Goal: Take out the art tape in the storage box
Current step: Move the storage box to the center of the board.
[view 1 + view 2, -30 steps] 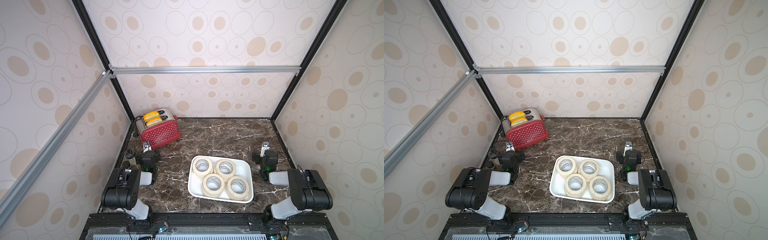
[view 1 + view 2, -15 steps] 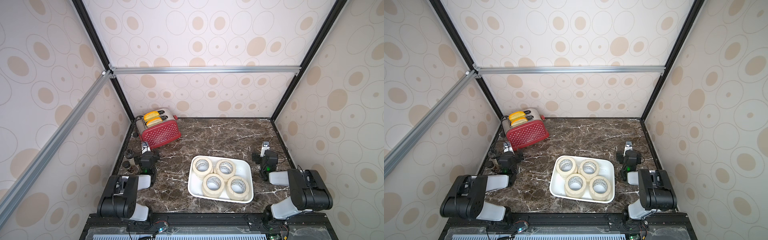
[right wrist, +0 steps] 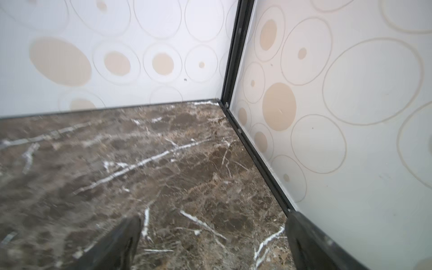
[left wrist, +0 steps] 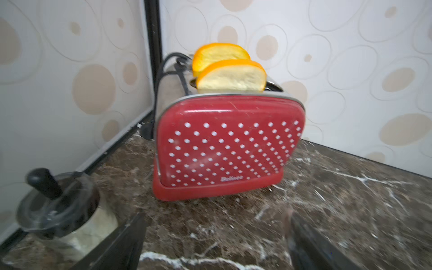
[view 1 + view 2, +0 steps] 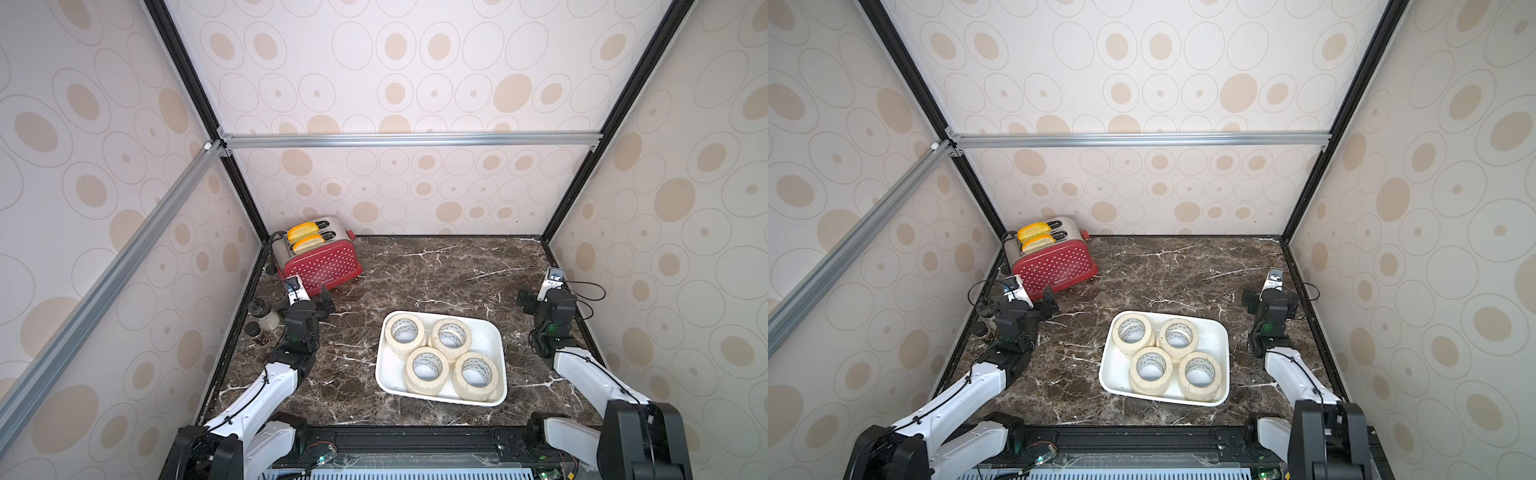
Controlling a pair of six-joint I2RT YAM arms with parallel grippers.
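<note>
— Which step was in hand?
— The opening reach, apparently. The cream masking-tape rolls (image 5: 451,355) all lay in the shallow white glossy tray (image 5: 488,345), which sat on the brown marble top (image 5: 415,270) between the arms. The left gripper (image 4: 217,245) faced the red dotted toaster (image 4: 229,145), jaws apart and empty. The right gripper (image 3: 215,245), equally spread, pointed at a bare corner.
— And next?
— One arm needed to swing over the tray and straddle a roll's wall.
— Counts?
— Four rolls on top, each seemingly upon a second; one tray.
</note>
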